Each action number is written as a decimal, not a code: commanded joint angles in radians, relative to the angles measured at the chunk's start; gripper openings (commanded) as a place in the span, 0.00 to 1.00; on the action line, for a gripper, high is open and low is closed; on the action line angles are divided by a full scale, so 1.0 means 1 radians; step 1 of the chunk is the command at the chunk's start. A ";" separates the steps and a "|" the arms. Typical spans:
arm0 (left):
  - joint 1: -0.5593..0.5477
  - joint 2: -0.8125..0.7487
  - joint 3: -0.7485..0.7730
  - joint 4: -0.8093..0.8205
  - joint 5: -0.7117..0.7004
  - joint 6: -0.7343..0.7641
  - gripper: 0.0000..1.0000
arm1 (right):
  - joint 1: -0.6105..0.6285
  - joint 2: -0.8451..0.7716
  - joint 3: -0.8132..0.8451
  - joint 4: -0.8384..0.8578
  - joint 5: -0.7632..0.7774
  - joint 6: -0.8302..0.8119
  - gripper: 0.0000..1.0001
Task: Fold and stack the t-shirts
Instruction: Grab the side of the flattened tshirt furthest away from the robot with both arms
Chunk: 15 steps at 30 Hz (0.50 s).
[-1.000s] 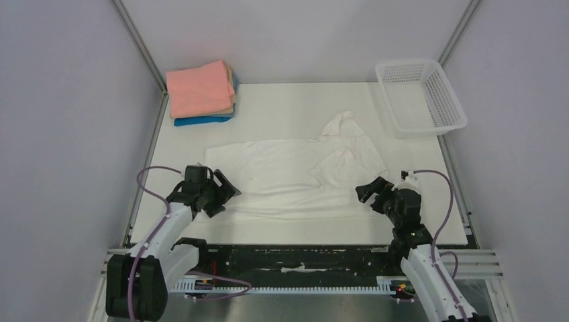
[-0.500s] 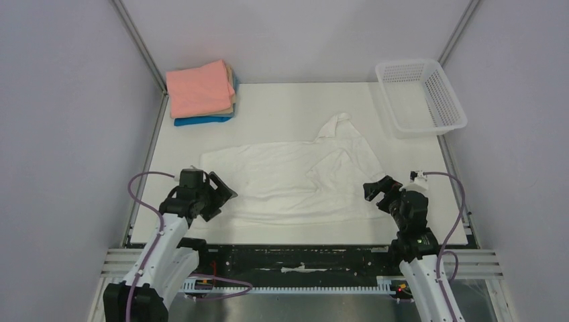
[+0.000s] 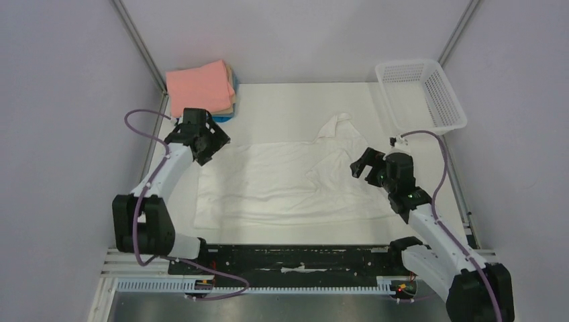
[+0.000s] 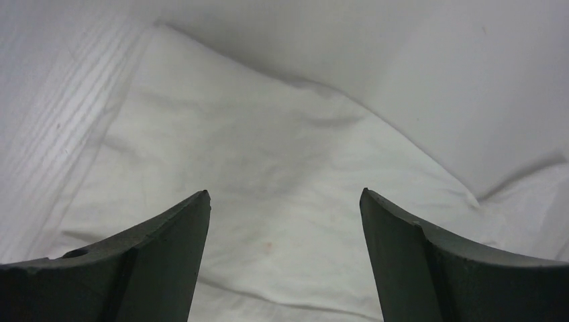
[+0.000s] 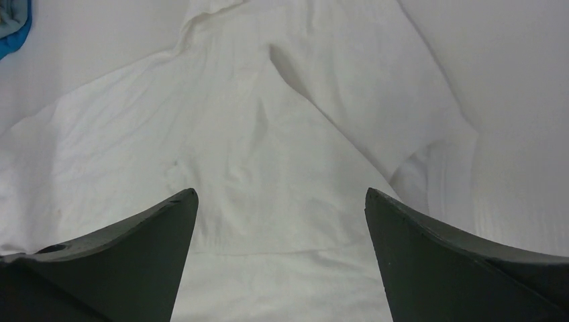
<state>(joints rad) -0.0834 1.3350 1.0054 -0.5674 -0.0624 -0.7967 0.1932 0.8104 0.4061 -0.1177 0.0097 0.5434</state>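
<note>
A plain white t-shirt (image 3: 288,181) lies spread and partly folded on the white table, a sleeve (image 3: 337,125) sticking out at the back. My left gripper (image 3: 213,142) is open and empty over the shirt's back left corner; the left wrist view shows white cloth (image 4: 268,168) between its fingers. My right gripper (image 3: 360,166) is open and empty over the shirt's right part; the right wrist view shows wrinkled cloth (image 5: 268,168). A stack of folded shirts, salmon-pink on top (image 3: 198,87), then tan, then bright blue (image 3: 227,117), sits at the back left.
A white plastic lattice basket (image 3: 419,97) stands at the back right. Metal frame posts rise at both back corners. The table's front edge borders a black rail (image 3: 302,258). A blue edge (image 5: 13,27) shows in the right wrist view.
Both arms have moved away from the shirt's near corners: the left reached far back to the shirt's back left corner, the right moved back. The shirt's near edge now lies flatter.
</note>
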 commanded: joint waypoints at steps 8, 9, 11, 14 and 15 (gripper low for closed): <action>0.161 0.491 0.337 -0.027 -0.069 0.161 0.88 | 0.106 0.410 0.267 0.307 0.103 -0.126 0.98; 0.170 0.510 0.339 -0.025 -0.059 0.163 0.88 | 0.106 0.433 0.277 0.309 0.100 -0.135 0.98; 0.188 0.552 0.344 -0.017 -0.009 0.185 0.86 | 0.106 0.470 0.298 0.309 0.108 -0.149 0.98; 0.212 0.604 0.369 -0.032 0.034 0.203 0.82 | 0.105 0.512 0.312 0.325 0.083 -0.160 0.98; 0.215 0.620 0.375 -0.031 0.044 0.213 0.81 | 0.106 0.522 0.315 0.332 0.072 -0.161 0.98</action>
<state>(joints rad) 0.1177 1.9083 1.3205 -0.5835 -0.0898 -0.6601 0.2958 1.3033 0.6724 0.1455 0.0875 0.4229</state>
